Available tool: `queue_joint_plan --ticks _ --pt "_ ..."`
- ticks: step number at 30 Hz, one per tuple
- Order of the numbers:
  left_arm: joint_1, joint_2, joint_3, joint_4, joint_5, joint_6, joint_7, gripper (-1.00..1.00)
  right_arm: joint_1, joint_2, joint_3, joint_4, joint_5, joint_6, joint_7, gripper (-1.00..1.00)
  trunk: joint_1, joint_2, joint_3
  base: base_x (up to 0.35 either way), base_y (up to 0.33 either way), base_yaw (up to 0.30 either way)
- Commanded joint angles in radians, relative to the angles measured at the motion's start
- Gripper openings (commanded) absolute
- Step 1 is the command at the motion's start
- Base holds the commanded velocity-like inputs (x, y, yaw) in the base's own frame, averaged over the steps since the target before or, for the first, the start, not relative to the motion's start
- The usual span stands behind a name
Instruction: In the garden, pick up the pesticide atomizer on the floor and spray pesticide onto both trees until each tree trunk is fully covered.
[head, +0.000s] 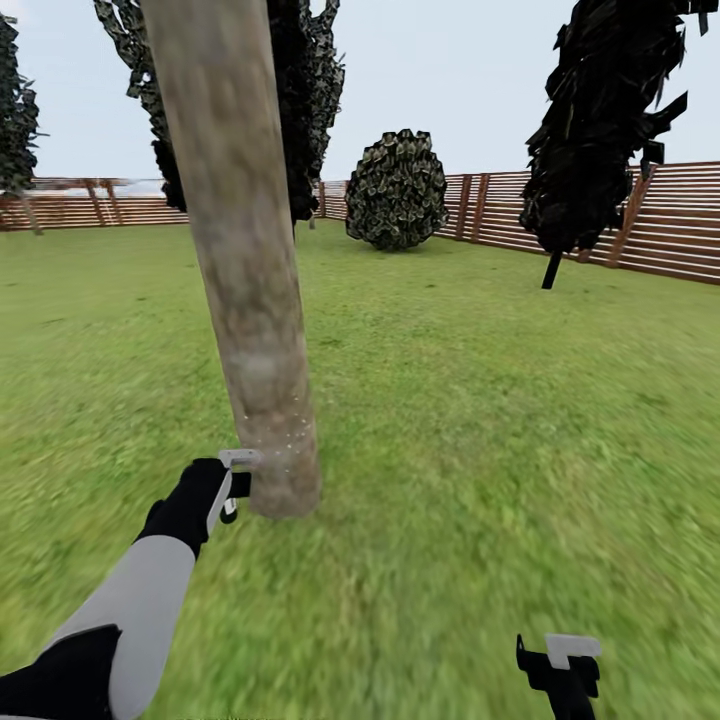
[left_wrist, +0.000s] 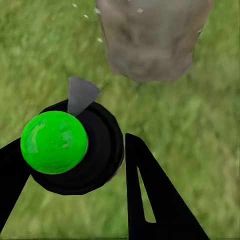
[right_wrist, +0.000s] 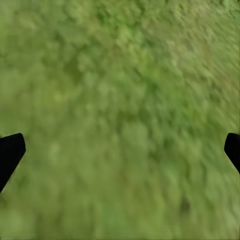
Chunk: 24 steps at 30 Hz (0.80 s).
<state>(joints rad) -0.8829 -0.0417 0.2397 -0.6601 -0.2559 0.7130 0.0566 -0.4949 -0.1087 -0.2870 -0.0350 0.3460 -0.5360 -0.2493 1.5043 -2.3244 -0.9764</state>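
The garden lawn (head: 480, 420) is stretching out wide to the slatted fence (head: 660, 225), with a round bush (head: 397, 190) and a dark cypress-like tree (head: 600, 120) standing well back. Front and centre, the grey-brown tree trunk (head: 245, 260) is leaning across the head view, and fine white specks are hanging against its base, so spray seems to be landing low on the bark. The left gripper (left_wrist: 100, 165) is clenching the pesticide atomizer (left_wrist: 65, 145), green cap up, its grey nozzle pointing at the trunk just beside it, presumably to keep the mist on target. The right gripper (head: 560, 665) is hanging idle over bare grass, jaws spread wide, nothing between them. No label or lettering is showing anywhere.
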Motion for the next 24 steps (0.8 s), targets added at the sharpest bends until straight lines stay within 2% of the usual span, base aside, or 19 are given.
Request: queue_joint_plan --ticks 1,14,24 --pt "0.001 -0.002 0.001 -0.001 -0.005 0.003 -0.001 -1.00 -0.001 0.000 -0.005 0.001 0.010 -0.002 -0.005 1.00 0.000 0.000 -0.001 0.000 0.000 0.135" --pt "0.005 -0.007 0.000 0.013 -0.006 -0.009 -0.002 -1.00 -0.001 0.000 -0.006 0.001 0.010 -0.002 -0.005 1.00 0.000 0.000 -0.001 0.143 -0.185 0.013" --pt "0.017 -0.004 0.001 0.021 -0.011 -0.010 0.005 -1.00 -0.001 0.000 -0.006 0.001 0.010 -0.002 -0.005 1.00 0.000 0.000 -0.001 -0.152 -0.228 0.000"
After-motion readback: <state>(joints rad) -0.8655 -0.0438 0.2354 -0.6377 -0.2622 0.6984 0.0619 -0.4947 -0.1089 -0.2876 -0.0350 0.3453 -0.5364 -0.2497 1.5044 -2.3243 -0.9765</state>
